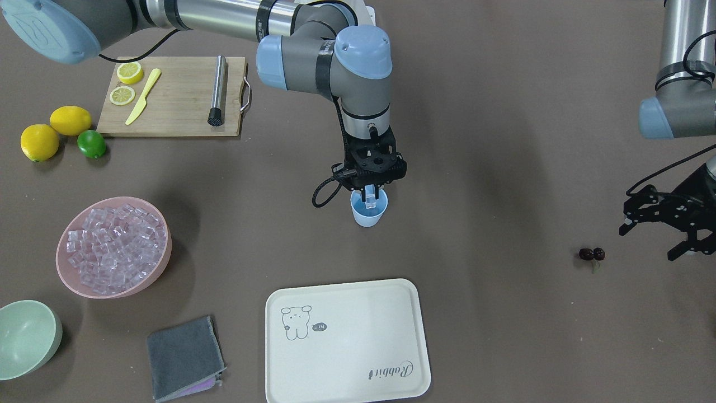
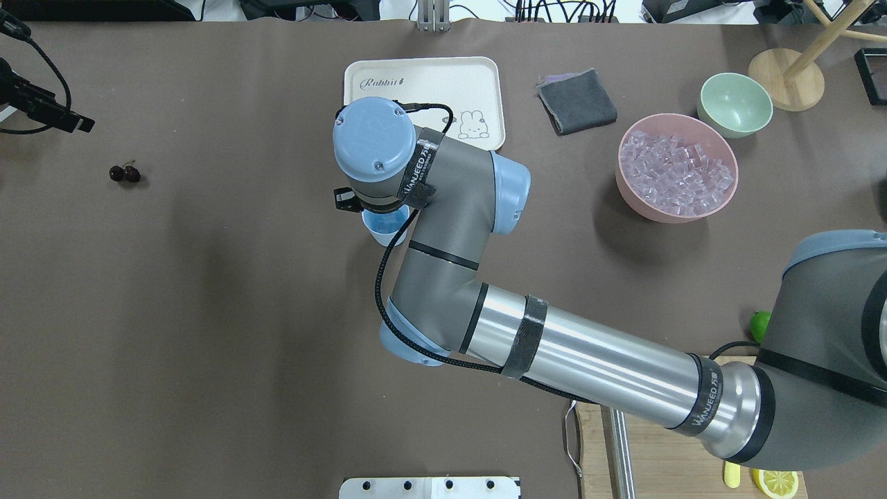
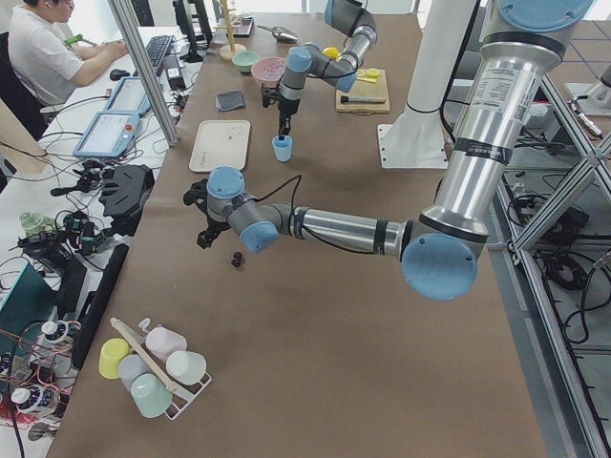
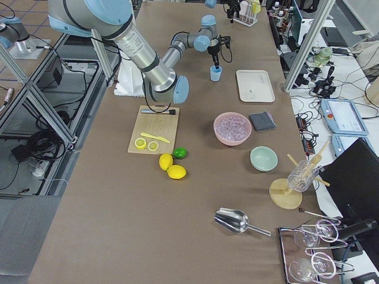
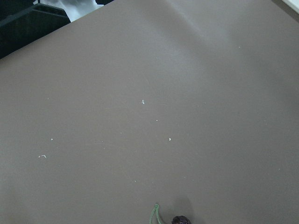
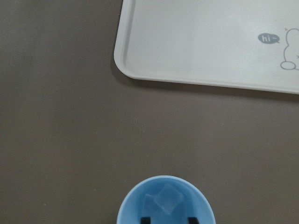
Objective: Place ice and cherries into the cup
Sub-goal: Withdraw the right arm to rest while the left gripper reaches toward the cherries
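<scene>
Front and overhead views face oppositely, sharing the cup (image 1: 367, 218).

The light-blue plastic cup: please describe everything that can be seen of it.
The small light-blue plastic cup is tapered, round-rimmed, without handle, and looks smooth and opaque. It stands upright on the brown table, apart from the cream tray. Two clear ice cubes lie inside it. The right pincer hangs over its mouth, fingers apart, tips within the rim.

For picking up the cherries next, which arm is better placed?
Left. The left gripper hangs open close beside the cherries, while the right gripper is over the cup, far from them.
</scene>
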